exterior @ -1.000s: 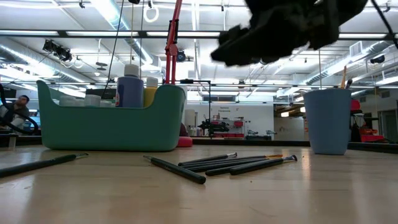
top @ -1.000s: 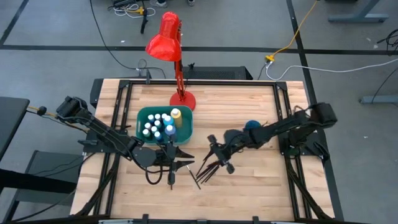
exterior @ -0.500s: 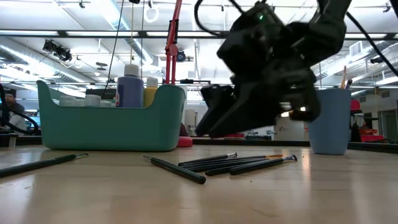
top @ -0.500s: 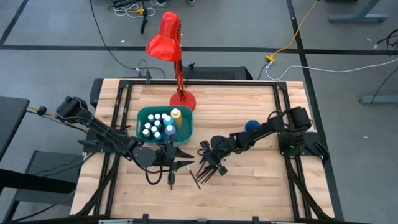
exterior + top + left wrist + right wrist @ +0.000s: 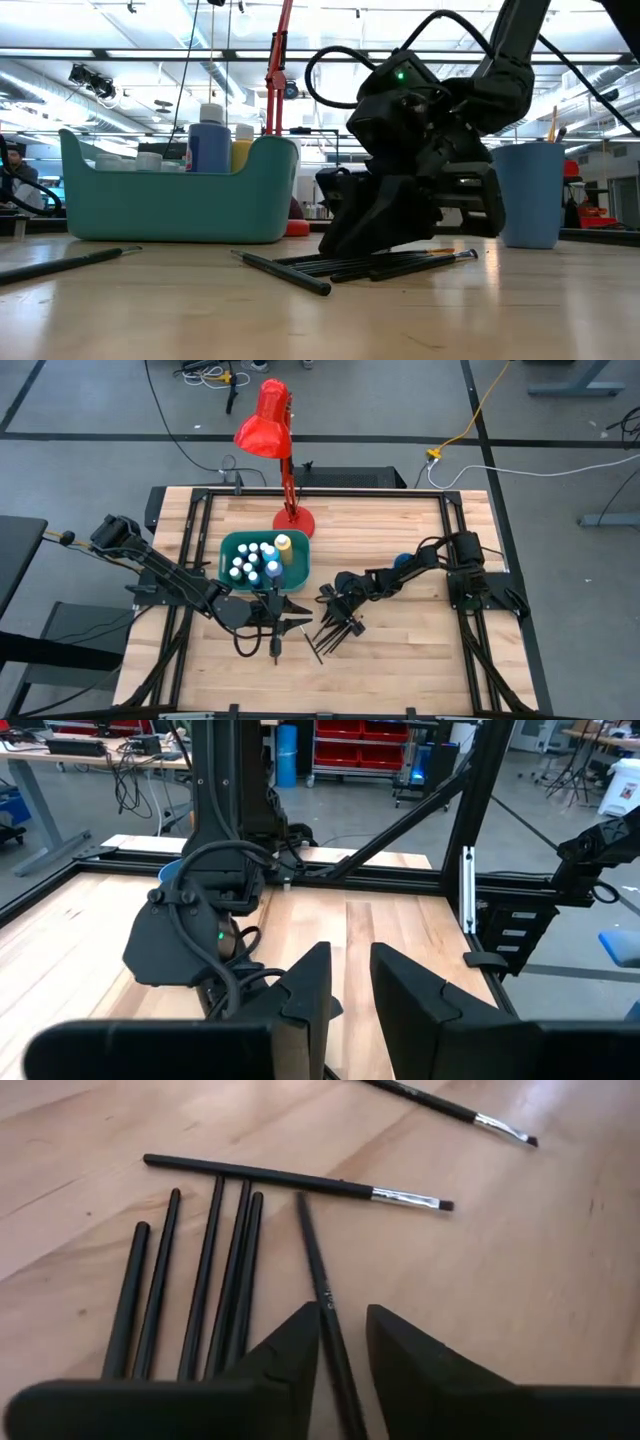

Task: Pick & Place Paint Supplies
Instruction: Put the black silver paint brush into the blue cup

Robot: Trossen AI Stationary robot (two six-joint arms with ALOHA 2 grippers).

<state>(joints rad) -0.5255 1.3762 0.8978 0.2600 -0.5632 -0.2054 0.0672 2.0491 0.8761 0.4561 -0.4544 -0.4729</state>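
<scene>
Paint bottles [image 5: 256, 562]: small, white-capped, mostly blue labels, standing upright and packed together inside the teal bin [image 5: 228, 543]. Yellow bottle [image 5: 284, 546]: taller, upright at the bin's corner nearest the lamp. Brushes [image 5: 205, 1270]: thin, dark-handled, lying flat on the wood table; several roughly parallel in a loose cluster, one with a silver ferrule [image 5: 300, 1181] across their ends, another [image 5: 446, 1107] lying apart.

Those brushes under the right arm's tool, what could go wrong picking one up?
The brushes lie tightly side by side, so the right tool, straddling one handle, might pinch a neighbour too or nudge the bundle apart. A thin handle flat on the table could also slip free as the fingers close.
</scene>
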